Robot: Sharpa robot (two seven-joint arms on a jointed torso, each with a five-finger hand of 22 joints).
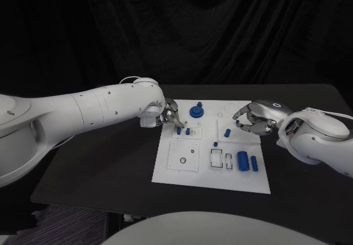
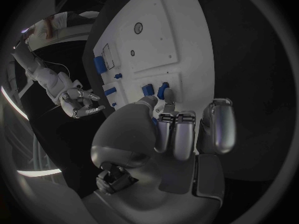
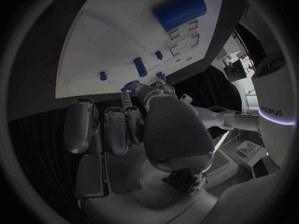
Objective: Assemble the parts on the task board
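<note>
Fingers of the left hand (image 1: 168,115) hover over a small blue peg (image 1: 179,130) on the white board (image 1: 209,178) lying on the worktop. Right hand (image 1: 254,118) curls closed, apparently holding nothing. Two blue cylinders (image 1: 247,162) lie loose, so much assembly remains.

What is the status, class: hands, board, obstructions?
Left hand empty, at task board left edge. Right hand curled, empty, at right edge. Blue parts on board. Nothing in the way.
</note>
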